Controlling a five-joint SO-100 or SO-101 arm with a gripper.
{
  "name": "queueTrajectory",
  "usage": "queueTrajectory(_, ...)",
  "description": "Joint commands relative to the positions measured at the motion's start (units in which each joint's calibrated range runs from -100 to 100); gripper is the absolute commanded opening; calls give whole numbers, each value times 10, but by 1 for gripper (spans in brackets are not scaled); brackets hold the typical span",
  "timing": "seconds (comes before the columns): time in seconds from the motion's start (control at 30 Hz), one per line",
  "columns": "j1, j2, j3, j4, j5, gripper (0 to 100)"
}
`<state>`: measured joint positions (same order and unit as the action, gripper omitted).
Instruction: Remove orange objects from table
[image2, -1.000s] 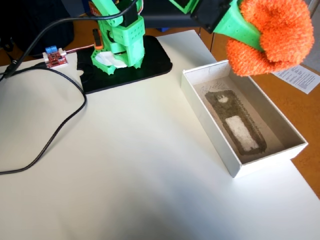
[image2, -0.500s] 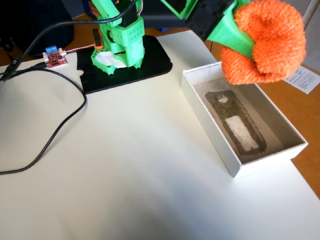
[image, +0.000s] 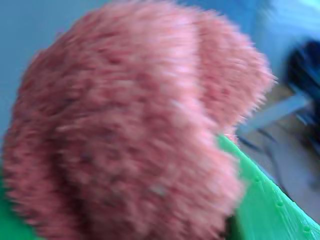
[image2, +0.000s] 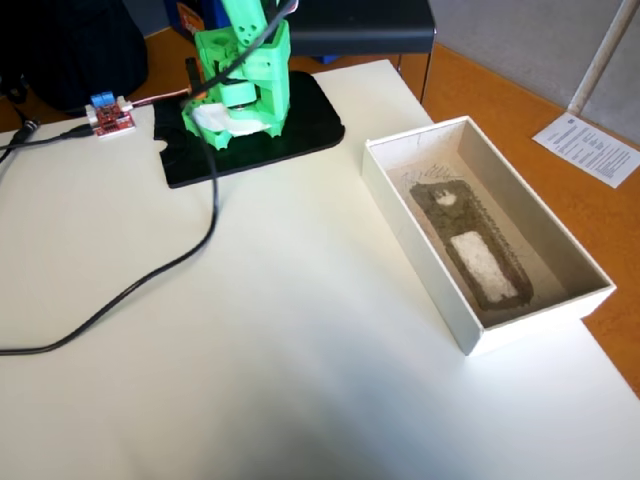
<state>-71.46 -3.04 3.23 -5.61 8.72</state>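
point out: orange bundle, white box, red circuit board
orange bundle (image: 130, 125), wrist view, middle of its fuzzy surface.
white box (image2: 415, 240), fixed view, near side wall.
red circuit board (image2: 110, 117), fixed view, board centre.

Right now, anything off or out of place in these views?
Nothing spilled or damaged. The orange fuzzy bundle fills the wrist view, blurred, against a green gripper finger. It is absent from the table in the fixed view, and the white box holds no orange. The gripper itself is out of that frame.
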Motion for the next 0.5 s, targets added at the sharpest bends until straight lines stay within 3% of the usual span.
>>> queueTrajectory(0.0, -20, 45, -121, 10, 29, 60)
queueTrajectory(0.2, -1, 18, -66, 31, 35, 60)
queueTrajectory(0.33, 38, -33, -5, 31, 8, 60)
queueTrajectory(0.47, 188, -164, 147, 86, -59, 60)
